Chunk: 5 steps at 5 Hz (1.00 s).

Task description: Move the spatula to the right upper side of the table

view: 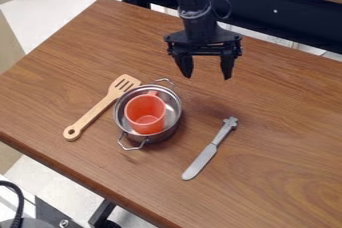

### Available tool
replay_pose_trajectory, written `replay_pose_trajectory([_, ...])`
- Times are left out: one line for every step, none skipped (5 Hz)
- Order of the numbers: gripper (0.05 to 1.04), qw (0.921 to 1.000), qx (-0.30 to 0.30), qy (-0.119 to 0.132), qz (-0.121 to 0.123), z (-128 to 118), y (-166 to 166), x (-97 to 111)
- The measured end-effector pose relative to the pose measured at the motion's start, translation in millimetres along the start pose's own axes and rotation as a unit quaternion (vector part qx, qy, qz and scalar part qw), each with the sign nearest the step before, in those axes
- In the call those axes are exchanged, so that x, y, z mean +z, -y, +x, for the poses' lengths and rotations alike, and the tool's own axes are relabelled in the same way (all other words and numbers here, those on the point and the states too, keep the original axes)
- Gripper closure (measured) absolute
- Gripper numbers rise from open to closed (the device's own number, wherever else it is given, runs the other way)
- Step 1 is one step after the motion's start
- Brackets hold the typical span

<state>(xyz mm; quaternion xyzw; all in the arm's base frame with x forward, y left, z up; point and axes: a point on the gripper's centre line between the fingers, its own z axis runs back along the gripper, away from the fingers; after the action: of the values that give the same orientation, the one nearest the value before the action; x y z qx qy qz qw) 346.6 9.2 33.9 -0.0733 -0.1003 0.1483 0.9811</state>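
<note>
lying flat on the left part of the table (280,102), here's the spatula (100,108), pale and wooden by the look of it, slotted head up beside the pot (172,128) and handle slanting down toward the near left edge! it should be a light one, stiff all the way along, hard to break, no squeeze worries there, but that smooth handle could pivot if it's pinched too near the holed end. the smart hold looks to be across the narrow handle, around the middle or a touch toward the head for balance, with the tips low because the thing is so thin. mind the neighbour, though: the pot sits tight by the head, orange cup (145,113) inside it, so a straight lift first looks wiser than a sideways drag. further right there's the knife (211,148), lying at a slant, one more thing to clear on the way over. and up at the far side hangs the gripper (207,75), wide apart and holding nothing, with the whole carry to the upper right yet to be done
</note>
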Motion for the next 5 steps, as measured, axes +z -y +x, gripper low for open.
replay_pose_trajectory([0.085, 0.9998, 0.002, -0.017, 0.003, -6.5, -2.2, -8.5])
replay_pose_trajectory([0.085, 0.9991, 0.015, -0.040, -0.002, -11.4, -8.4, -6.5])
replay_pose_trajectory([0.085, 0.9977, 0.029, -0.061, 0.000, -11.9, -16.7, -0.5])
replay_pose_trajectory([0.085, 0.9981, 0.001, -0.059, 0.016, -9.9, -27.8, 18.1])
replay_pose_trajectory([0.085, 0.9954, -0.068, -0.066, 0.016, -14.9, -52.1, 31.4])
